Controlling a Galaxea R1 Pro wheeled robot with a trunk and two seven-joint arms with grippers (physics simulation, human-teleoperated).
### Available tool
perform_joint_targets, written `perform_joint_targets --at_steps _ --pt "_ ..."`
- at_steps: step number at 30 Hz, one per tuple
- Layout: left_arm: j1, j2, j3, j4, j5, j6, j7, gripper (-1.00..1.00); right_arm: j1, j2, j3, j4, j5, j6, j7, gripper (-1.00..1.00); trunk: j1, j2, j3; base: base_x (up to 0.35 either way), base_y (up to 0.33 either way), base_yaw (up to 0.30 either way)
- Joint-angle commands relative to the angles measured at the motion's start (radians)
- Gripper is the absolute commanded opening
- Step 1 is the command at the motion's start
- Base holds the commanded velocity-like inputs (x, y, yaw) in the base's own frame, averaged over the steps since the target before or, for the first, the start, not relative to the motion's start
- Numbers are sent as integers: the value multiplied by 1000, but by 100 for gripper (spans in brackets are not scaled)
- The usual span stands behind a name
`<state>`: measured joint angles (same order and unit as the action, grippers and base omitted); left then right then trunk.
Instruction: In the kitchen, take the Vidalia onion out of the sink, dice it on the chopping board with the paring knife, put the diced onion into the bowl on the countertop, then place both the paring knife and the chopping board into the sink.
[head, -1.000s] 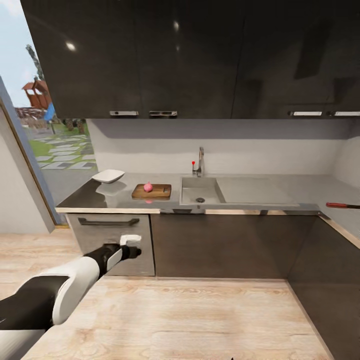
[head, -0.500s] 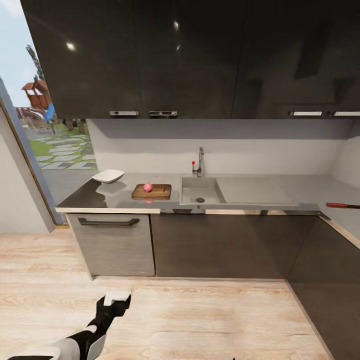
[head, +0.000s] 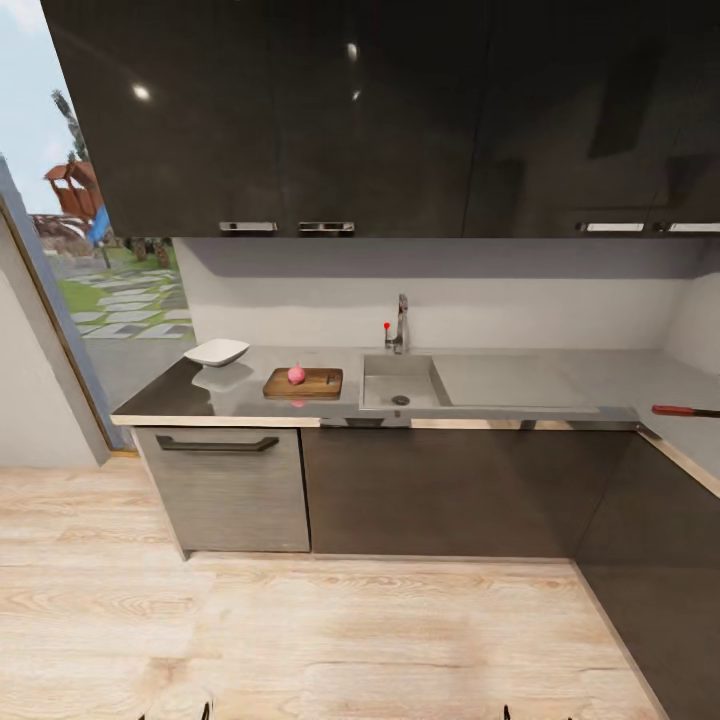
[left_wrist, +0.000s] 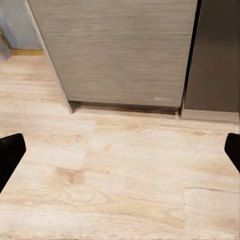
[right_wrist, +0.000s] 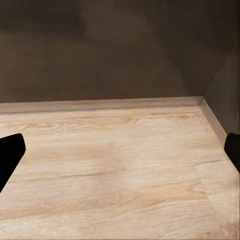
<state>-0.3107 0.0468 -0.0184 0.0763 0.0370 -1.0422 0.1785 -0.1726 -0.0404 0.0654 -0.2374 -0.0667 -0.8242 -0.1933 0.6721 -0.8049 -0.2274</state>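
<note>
Sitting near the middle of the chopping board is the onion, a small pinkish-red lump that looks whole, though it is too small in the head view to say more. The board lies flat on the dark grey desk, just left of the sink and close to the desk's pale front edge. The white bowl stands on the desk further left and a little nearer the wall, apart from the board. The sink basin shows a round drain, with a flat drainboard stretching to its right and a chrome tap with a small red knob behind it. The knife lies far to the right on the side run of the desk, well apart from the board and the sink, its red handle showing. Glossy dark cabinets hang above; below the desk are a grey drawer front with a bar handle and dark doors, and the pale wood floor spreads in front. Glass at the far left shows a garden. In the left wrist view the left end effector has its dark fingertips wide apart over the floor, holding nothing, facing the grey panel. In the right wrist view the right end effector is likewise spread and empty above the floor by the dark cabinet base
</note>
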Motion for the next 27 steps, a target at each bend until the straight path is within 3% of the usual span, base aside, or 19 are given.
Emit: perform_joint_targets --at_steps 1,7,11,14,20,27 --pt "6 0 -4 3 1 -5 4 100 -1 -4 8 -1 -6 -3 -2 100 0 -1 -1 0 0 0" --pt "37 -5 -4 2 0 -5 19 100 -1 -27 7 -7 -7 28 53 100 0 -1 -1 0 0 0" --pt "40 -27 -3 2 1 -5 20 100 -1 -29 6 -39 -8 169 77 100 0 -1 -1 0 0 0" --pt "41 -41 -3 2 2 -5 19 100 -1 -27 7 -90 -10 222 84 100 0 -1 -1 0 0 0" --pt "41 -40 -3 2 2 -5 21 100 -1 -24 11 -92 -8 129 85 100 0 -1 -1 0 0 0" --pt "41 -39 -3 1 3 -5 21 100 -1 -22 11 -88 -8 99 85 100 0 -1 -1 0 0 0"
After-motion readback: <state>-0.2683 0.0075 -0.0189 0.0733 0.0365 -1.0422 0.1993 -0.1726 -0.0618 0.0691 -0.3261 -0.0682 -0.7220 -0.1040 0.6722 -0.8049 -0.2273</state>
